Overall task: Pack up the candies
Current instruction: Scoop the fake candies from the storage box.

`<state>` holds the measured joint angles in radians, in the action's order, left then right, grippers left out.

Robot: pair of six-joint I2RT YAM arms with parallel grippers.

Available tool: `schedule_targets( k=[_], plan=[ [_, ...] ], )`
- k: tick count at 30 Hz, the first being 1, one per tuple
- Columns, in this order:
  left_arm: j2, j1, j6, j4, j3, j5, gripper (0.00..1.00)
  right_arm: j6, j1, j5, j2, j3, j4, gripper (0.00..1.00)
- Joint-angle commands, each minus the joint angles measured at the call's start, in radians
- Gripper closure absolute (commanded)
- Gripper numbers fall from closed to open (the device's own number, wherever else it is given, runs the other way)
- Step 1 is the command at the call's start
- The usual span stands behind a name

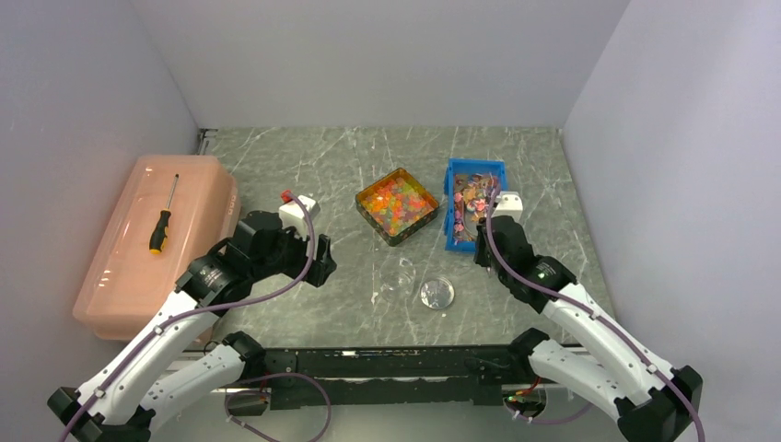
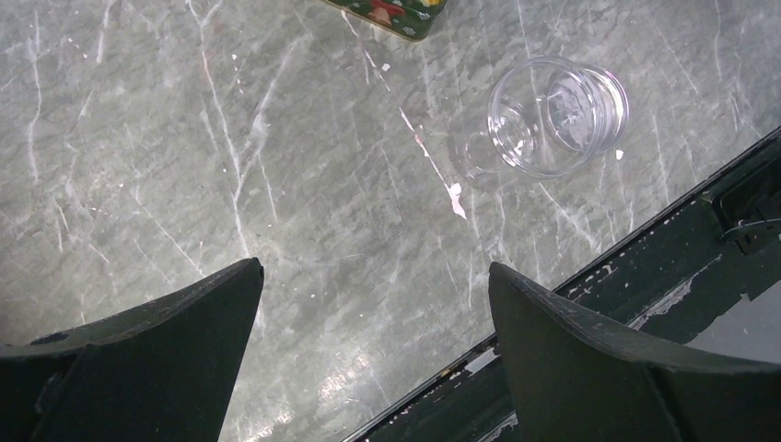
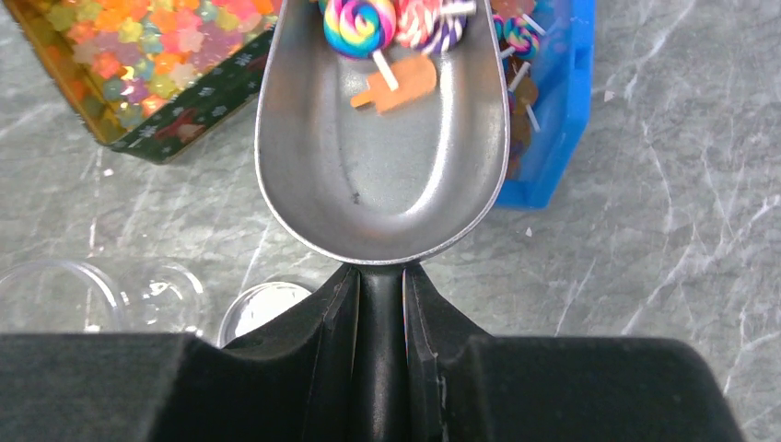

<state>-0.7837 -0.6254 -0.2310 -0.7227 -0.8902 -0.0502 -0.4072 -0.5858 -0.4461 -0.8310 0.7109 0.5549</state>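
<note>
My right gripper (image 3: 379, 276) is closed narrowly on the handle of the metal scoop (image 3: 378, 175). The bowl reaches out ahead of my fingers, its front end over the near end of the blue bin (image 3: 562, 120). Three swirled lollipops (image 3: 359, 23) and a flat orange ice-lolly piece (image 3: 396, 89) lie at the front of the bowl; the rest of it is bare metal. The candies (image 1: 396, 203), tiny glossy orange, yellow, red and green pieces, fill the square tin (image 1: 368, 219) at the middle of the desk, just left of the bin.

My left gripper (image 2: 375, 270) hangs over bare desk towards the near edge with its jaws spread wide and nothing between them. Ahead of it the clear jar (image 2: 553, 115) stands upright, with its lid (image 1: 437, 293) just beside it. Along the left edge sits a pink box (image 1: 120, 267) with a screwdriver (image 1: 164, 219) on top.
</note>
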Motion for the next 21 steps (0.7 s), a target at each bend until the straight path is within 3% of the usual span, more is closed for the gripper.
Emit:
schedule_targets(
  k=[1, 12, 21],
  plan=[
    [-0.001, 0.000, -0.004, 0.012, -0.007, 0.021, 0.01, 0.021, -0.044, -0.046, 0.062, 0.012, -0.049, 1.00],
    [-0.010, 0.000, -0.003, 0.011, -0.008, 0.023, 0.01, -0.001, -0.166, -0.071, 0.070, 0.089, 0.032, 1.00],
    [-0.001, 0.000, -0.003, 0.009, -0.009, 0.023, 0.01, -0.012, -0.242, 0.039, -0.006, 0.253, 0.212, 1.00]
  ],
)
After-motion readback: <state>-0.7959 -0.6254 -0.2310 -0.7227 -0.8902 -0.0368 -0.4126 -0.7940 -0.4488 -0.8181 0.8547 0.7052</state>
